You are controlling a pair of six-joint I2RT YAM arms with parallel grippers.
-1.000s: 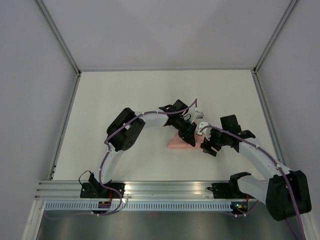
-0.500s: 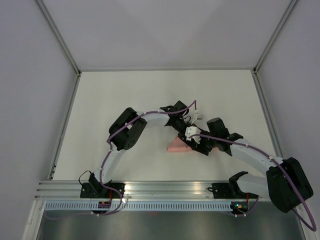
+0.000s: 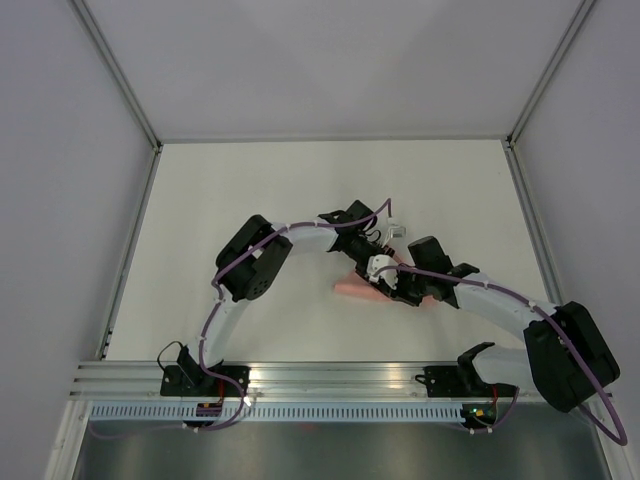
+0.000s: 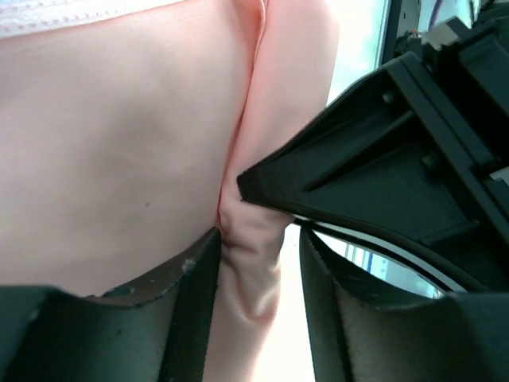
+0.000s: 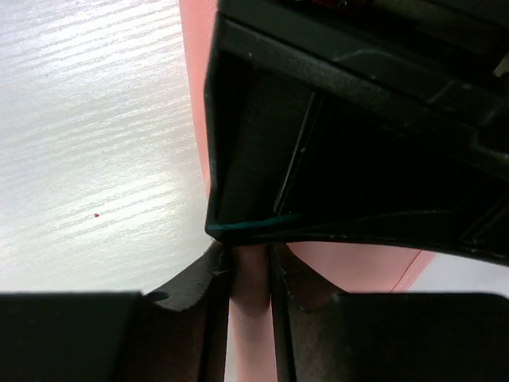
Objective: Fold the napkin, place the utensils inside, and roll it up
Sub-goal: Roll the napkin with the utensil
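The salmon-pink napkin (image 3: 348, 289) lies bunched into a small bundle mid-table, mostly under both grippers. In the left wrist view the napkin (image 4: 119, 143) fills about the left half of the picture. A ridge of it stands between the jaws of my left gripper (image 4: 258, 239), touching the left finger with a bright gap to the right one, so it is open. My right gripper (image 5: 248, 255) is shut on a narrow strip of the napkin (image 5: 193, 48), both fingers pressing the cloth. From above, the left gripper (image 3: 372, 268) and right gripper (image 3: 385, 285) meet tip to tip. The utensils are hidden.
The white table (image 3: 250, 200) is walled on three sides by pale panels. An aluminium rail (image 3: 300, 375) with both arm bases runs along the near edge. The two wrists crowd each other over the napkin.
My right gripper has swung left onto the napkin and closed on it. My left gripper's jaws have parted around the cloth. The napkin bundle shows about as much from above as before.
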